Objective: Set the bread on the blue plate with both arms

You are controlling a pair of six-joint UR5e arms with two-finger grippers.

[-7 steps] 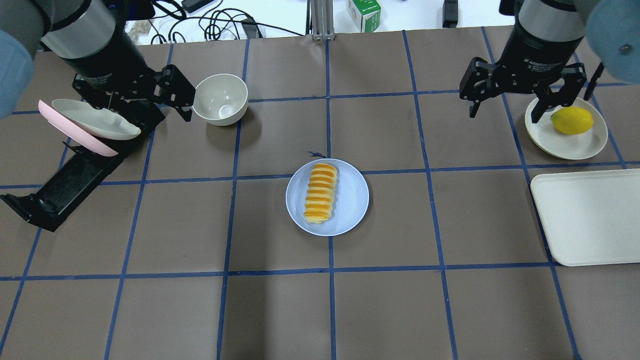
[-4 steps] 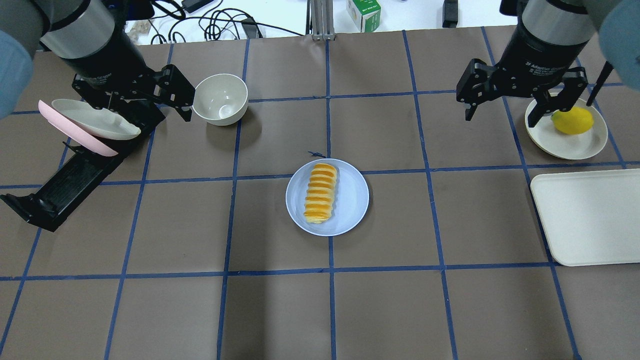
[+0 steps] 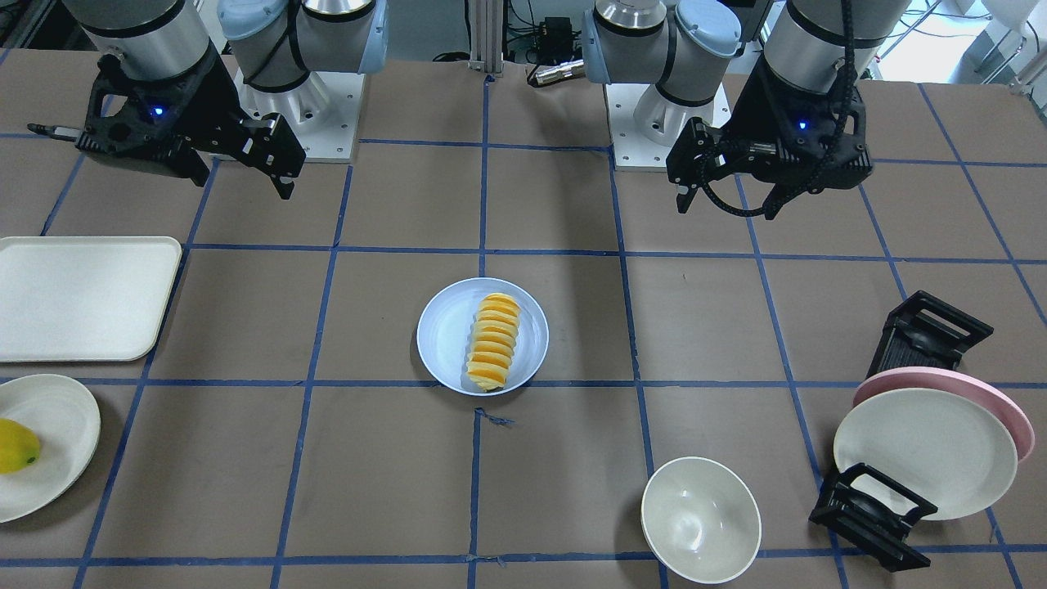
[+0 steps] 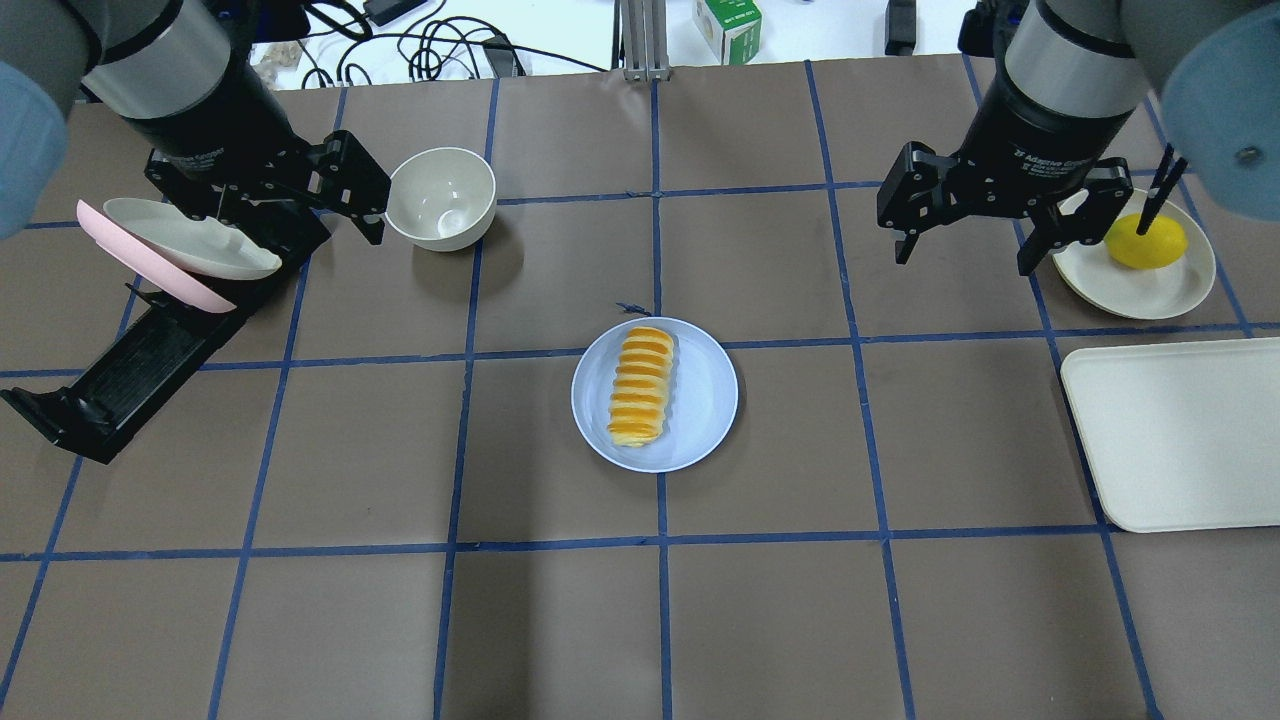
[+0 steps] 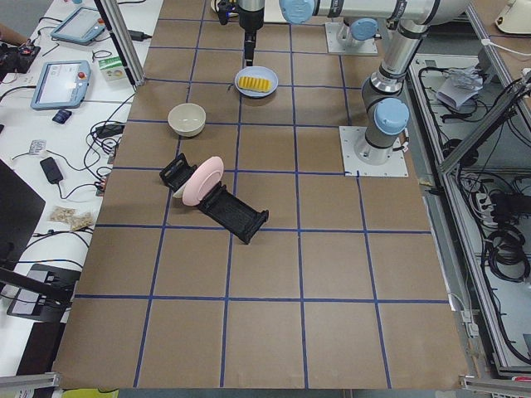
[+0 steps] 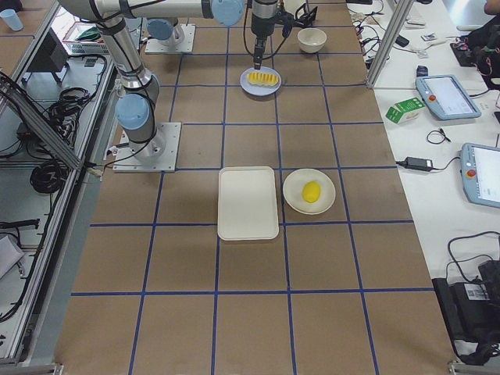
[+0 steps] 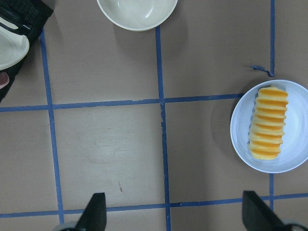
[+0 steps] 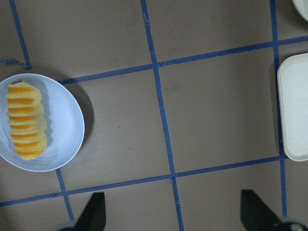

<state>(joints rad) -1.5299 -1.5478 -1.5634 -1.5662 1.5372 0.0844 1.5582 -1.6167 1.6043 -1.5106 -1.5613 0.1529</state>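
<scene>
The bread (image 4: 640,385), a ridged orange-yellow loaf, lies on the left half of the blue plate (image 4: 705,400) at the table's middle. Both also show in the front view, bread (image 3: 493,341) on plate (image 3: 446,331). My left gripper (image 4: 270,215) hangs open and empty at the back left, beside the bowl and over the plate rack. My right gripper (image 4: 962,262) hangs open and empty at the back right, well apart from the plate. The left wrist view shows the bread (image 7: 268,122) to the right, the right wrist view shows the bread (image 8: 26,120) to the left.
A cream bowl (image 4: 440,197) stands at the back left. A black rack (image 4: 130,375) holds a pink plate (image 4: 150,265) and a cream plate (image 4: 190,240). A lemon-like fruit (image 4: 1145,240) sits on a cream plate (image 4: 1150,290) at the back right, with a cream tray (image 4: 1180,430) in front of it.
My right gripper has moved to the left, away from the fruit plate, and stays open. The left arm, bread and blue plate have not moved.
</scene>
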